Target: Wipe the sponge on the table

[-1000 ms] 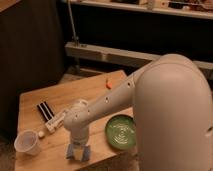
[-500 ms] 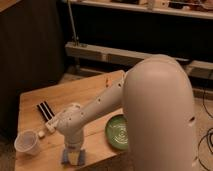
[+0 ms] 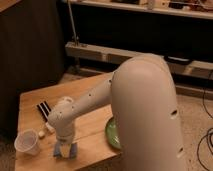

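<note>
**A:** Camera view: how far along is the wiping?

**B:** The sponge (image 3: 73, 150) is down on the worktop (image 3: 93, 139) near the front edge, between the clear cup (image 3: 27, 143) and the green plate (image 3: 113, 134). The hand (image 3: 65, 147) sits right on top of it, can't tell its grip tbh. Looks mid-wipe to me, but the wood shows no marks, so how much is covered? No idea.

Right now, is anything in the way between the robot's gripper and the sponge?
Nothing visible is. The gripper is down on the sponge near the front edge of the table. The clear cup and green plate stand apart on either side.
</note>
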